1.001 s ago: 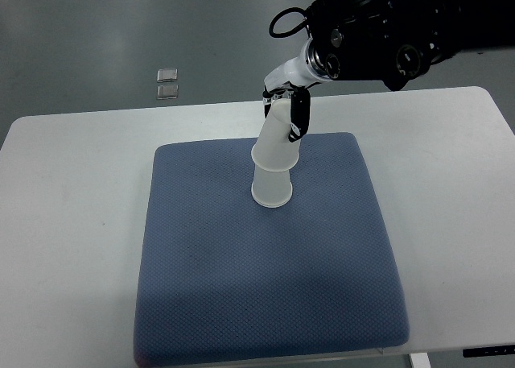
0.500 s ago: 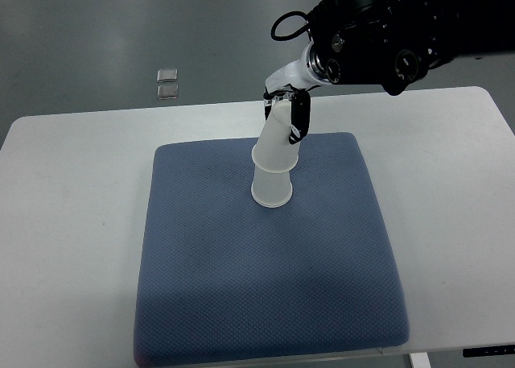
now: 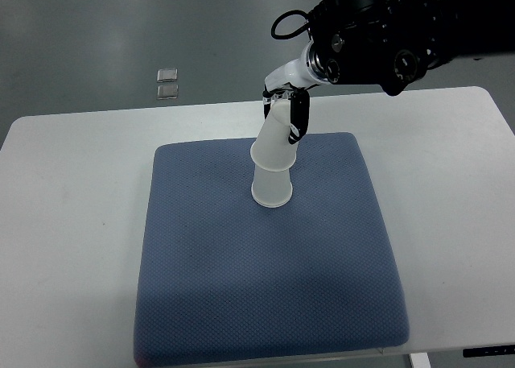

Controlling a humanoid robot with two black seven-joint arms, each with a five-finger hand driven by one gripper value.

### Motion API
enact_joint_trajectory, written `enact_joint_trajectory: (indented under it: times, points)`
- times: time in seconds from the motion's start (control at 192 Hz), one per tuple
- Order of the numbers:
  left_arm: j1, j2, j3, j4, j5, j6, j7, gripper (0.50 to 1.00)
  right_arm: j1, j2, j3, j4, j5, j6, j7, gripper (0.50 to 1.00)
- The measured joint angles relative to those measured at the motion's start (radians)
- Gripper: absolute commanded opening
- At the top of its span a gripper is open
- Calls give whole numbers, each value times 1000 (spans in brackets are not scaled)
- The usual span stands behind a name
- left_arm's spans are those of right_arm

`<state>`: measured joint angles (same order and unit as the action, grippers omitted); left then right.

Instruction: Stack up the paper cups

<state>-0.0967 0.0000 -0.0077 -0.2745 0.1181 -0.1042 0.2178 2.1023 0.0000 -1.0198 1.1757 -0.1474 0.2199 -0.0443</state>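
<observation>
Two translucent white paper cups stand upside down, one over the other, on the blue mat (image 3: 265,279). The lower cup (image 3: 271,188) rests on the mat. The upper cup (image 3: 276,142) sits over it, tilted toward the top right. My right hand (image 3: 283,110) comes in from the top right on a black arm and its fingers are closed on the top of the upper cup. The left arm does not show.
The mat lies on a white table (image 3: 72,191). Two small clear squares (image 3: 167,81) lie on the grey floor beyond the table's far edge.
The arm has shifted very slightly; the cups and hand stay where they were.
</observation>
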Motion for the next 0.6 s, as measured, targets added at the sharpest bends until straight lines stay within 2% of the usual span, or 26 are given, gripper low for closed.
enact_joint_trajectory:
  times: [0.308, 0.599]
  points:
    - [0, 0, 0, 0, 0, 0, 0, 1000, -6, 0, 0, -10, 0, -3, 0, 770]
    - [0, 0, 0, 0, 0, 0, 0, 1000, -22, 0, 1, -14, 1, -10, 0, 823]
